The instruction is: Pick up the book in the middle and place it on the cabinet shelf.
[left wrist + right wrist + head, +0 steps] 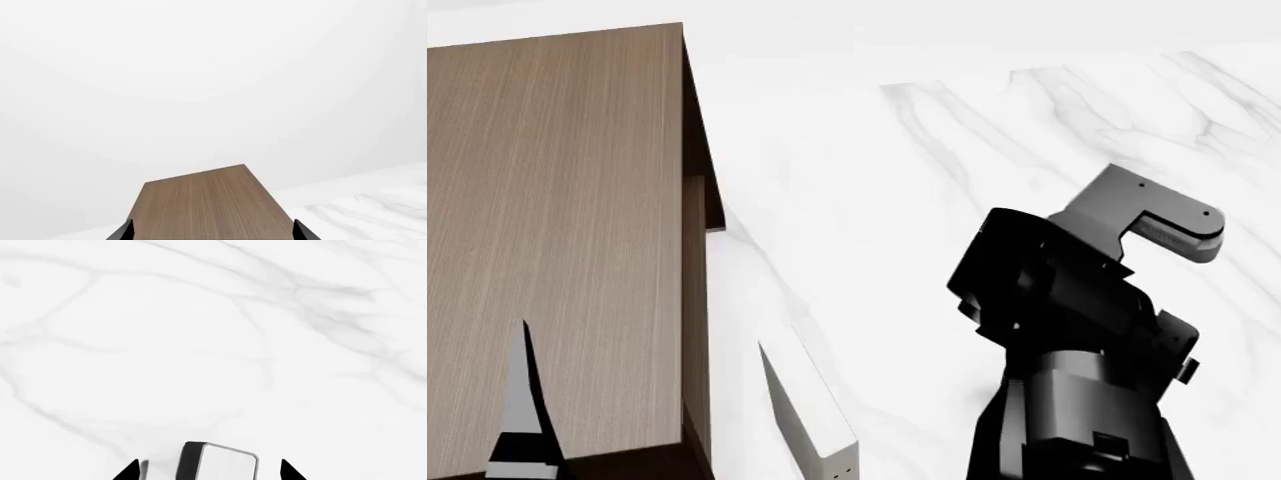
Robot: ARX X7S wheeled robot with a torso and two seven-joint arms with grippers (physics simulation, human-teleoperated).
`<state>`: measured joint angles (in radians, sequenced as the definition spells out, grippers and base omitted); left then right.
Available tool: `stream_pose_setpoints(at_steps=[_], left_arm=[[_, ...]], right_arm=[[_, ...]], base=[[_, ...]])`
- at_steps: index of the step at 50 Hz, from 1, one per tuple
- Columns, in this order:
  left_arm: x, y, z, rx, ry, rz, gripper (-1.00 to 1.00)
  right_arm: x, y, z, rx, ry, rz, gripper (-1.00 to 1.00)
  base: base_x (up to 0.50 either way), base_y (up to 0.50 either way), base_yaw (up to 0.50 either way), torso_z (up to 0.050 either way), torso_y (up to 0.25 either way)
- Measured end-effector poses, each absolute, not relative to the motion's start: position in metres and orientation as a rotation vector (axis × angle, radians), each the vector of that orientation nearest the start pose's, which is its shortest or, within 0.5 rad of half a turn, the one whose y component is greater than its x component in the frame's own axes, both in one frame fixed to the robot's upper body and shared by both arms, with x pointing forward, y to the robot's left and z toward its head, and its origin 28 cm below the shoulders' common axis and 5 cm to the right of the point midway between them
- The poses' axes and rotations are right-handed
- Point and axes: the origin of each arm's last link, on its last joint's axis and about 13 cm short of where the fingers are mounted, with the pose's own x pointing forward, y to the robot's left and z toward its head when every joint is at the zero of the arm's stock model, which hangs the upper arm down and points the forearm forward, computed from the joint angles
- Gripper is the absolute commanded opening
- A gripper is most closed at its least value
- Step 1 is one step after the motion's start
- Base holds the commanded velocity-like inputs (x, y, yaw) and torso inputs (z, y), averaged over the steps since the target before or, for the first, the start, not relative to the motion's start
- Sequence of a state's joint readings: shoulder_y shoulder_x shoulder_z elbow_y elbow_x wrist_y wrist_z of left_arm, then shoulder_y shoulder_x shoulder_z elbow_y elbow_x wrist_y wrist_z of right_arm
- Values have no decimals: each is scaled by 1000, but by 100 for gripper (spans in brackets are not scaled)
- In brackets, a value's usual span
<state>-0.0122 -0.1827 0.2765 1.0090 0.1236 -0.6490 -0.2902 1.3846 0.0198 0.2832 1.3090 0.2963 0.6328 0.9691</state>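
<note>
Pincers first, since they sit nearest to us. The right pincer [210, 471] has its two dark tips spread apart, and the book [223, 464] stands between them, dark cover on one side and white page edges facing the wrist camera. We see a gap on each side, so we judge that nothing is clamped yet. From the head view the right arm [1068, 340] hides the book entirely, so the wrist view is our only guide.

The left pincer [213, 234] is also spread apart and empty. It hangs at the near end of the cabinet shelf [561, 200], on the left of the scene.

A little farther out, a pale book [807, 410] with small dots stands on edge between the cabinet and the right arm. Beyond that the white marbled desk [868, 150] runs away to the far side.

We take the step in hand to be the grasp. To do it well, we would:

- centre the tips so both gaps are equal before closing; the book looks slightly turned relative to them, so a small wrist twist may help
- reach deep enough that the pads meet the flat covers, not just the top corner
- close slowly, because a thick upright hardback could tip if one tip touches first
- lift straight up before swinging left, keeping clear of the pale book on the way to the cabinet top
</note>
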Motion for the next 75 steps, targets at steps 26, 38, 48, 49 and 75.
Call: stream_pose_setpoints(at_steps=[26, 38, 48, 49, 75], left_arm=[[157, 190, 163, 162, -386, 72, 100], [157, 190, 161, 163, -384, 71, 100], [157, 189, 160, 164, -382, 69, 100], [157, 189, 160, 165, -382, 69, 100], [158, 188, 160, 166, -380, 67, 100]], right_arm=[[416, -88, 176, 361, 759, -794, 100], [416, -93, 171, 410, 753, -786, 100], [415, -96, 166, 443, 753, -787, -100], [416, -97, 165, 450, 747, -787, -100], [429, -95, 201, 493, 458, -692, -100]], base=[[0, 0, 0, 0, 0], [0, 0, 0, 0, 0], [0, 0, 0, 0, 0], [0, 0, 0, 0, 0], [0, 0, 0, 0, 0]])
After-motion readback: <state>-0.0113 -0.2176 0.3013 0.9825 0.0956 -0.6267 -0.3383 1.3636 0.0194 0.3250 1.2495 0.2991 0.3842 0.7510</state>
